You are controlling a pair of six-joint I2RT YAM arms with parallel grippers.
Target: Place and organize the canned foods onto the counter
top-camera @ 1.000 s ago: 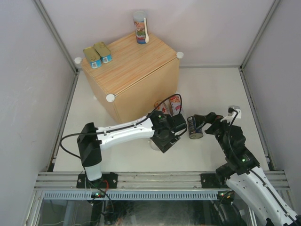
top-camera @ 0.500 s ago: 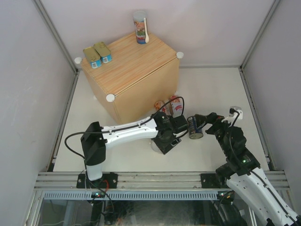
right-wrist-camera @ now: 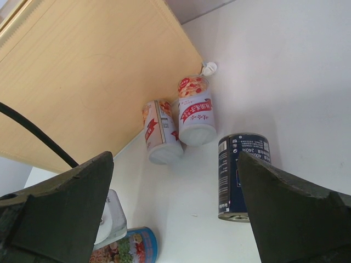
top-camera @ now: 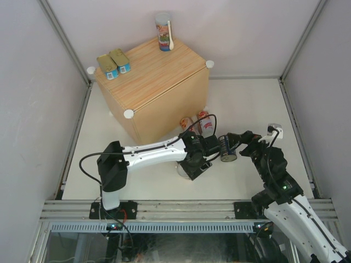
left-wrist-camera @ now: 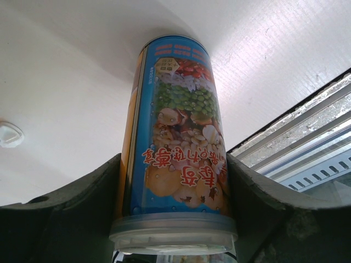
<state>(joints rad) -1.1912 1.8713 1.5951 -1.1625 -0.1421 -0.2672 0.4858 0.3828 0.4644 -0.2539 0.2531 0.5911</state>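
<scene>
Now mid-pickup, a tall blue-labelled cylindrical can (left-wrist-camera: 175, 126) between the parted fingers of the left pincer (left-wrist-camera: 174, 170), with the right pincer (right-wrist-camera: 173, 164) spread wide around a short dark can (right-wrist-camera: 241, 175) just ahead; next, likely lifting onto the light-wood plank-grain counter (top-camera: 159, 71) beyond.

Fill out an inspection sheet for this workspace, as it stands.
surface: white tabletop, no spills seen.
job's things: counter carries two flat tins and a tall can; two red-white cans sit at its base; dark can on the tabletop.
clutter: white spoon-like piece against the tall can.
grippers: left gripper open around blue can; right gripper open, dark can ahead of it, not held.
cables: black cable arcs before the counter.
surroundings: white walls, metal rail at near edge.
</scene>
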